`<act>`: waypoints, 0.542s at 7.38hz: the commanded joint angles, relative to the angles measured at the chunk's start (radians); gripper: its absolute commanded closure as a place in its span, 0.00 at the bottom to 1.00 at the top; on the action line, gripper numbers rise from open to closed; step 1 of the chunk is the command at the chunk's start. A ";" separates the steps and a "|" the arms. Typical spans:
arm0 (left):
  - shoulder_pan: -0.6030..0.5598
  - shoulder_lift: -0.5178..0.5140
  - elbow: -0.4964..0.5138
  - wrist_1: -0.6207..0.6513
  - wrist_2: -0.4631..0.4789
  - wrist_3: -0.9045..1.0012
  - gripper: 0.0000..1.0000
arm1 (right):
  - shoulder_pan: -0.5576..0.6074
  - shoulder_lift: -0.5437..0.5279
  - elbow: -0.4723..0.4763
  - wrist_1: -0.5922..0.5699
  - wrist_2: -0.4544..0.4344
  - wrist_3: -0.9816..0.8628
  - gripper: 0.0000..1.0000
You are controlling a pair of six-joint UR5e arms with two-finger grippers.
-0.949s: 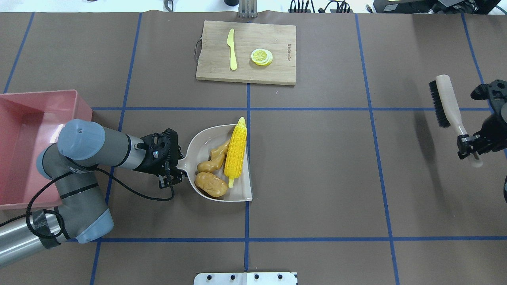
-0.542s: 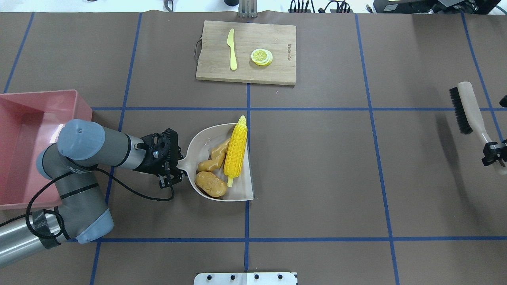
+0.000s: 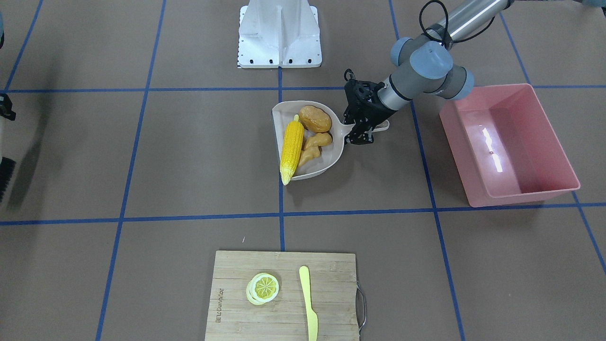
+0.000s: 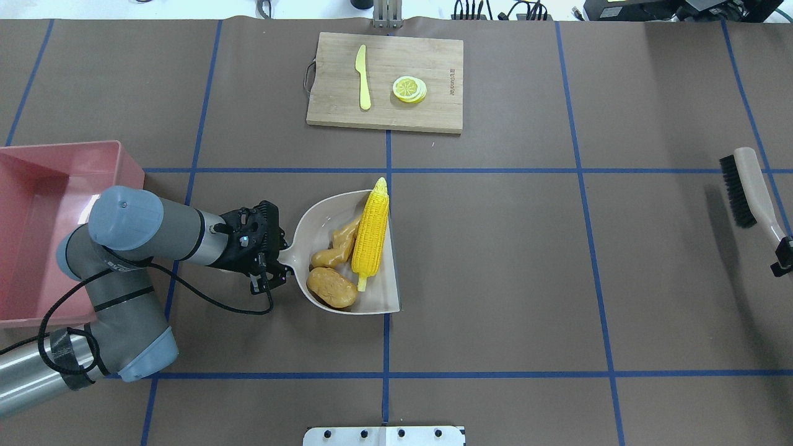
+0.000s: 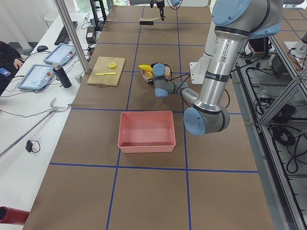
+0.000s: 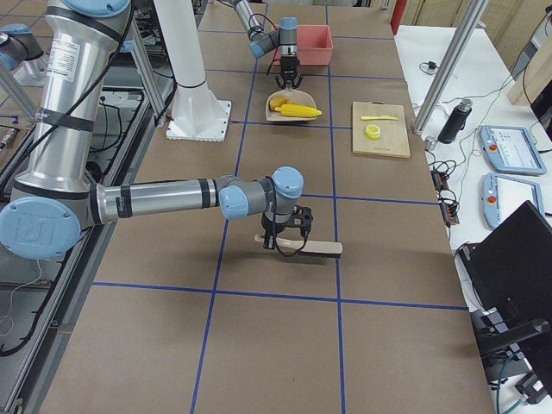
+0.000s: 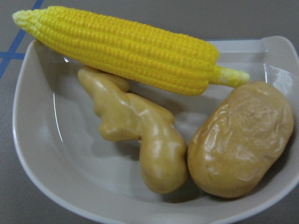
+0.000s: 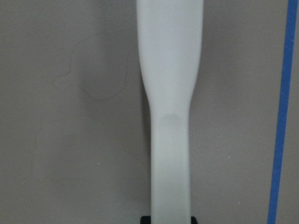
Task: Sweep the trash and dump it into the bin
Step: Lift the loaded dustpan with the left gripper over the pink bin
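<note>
The left gripper (image 4: 277,259) pinches the dustpan (image 4: 305,228) handle, so the corn (image 4: 370,232), ginger (image 4: 334,248) and potato (image 4: 332,288) sit inside. The pink bin (image 4: 68,156) stands on the left for them. The right gripper (image 4: 784,259) pinches the brush (image 4: 746,186), far right, out of the way.

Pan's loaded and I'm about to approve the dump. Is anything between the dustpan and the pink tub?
Nothing visible lies on the table between the beige plastic dustpan, gripped by the left hand, and the large pink rectangular tub. Only the left arm itself spans that gap.
</note>
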 commanded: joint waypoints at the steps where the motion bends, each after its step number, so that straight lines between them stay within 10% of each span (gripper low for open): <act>1: -0.011 0.010 -0.047 0.003 0.000 0.001 1.00 | 0.001 -0.081 -0.032 0.145 0.019 0.010 1.00; 4: -0.021 0.167 -0.286 0.094 0.134 0.001 1.00 | 0.001 -0.095 -0.037 0.164 0.023 0.006 1.00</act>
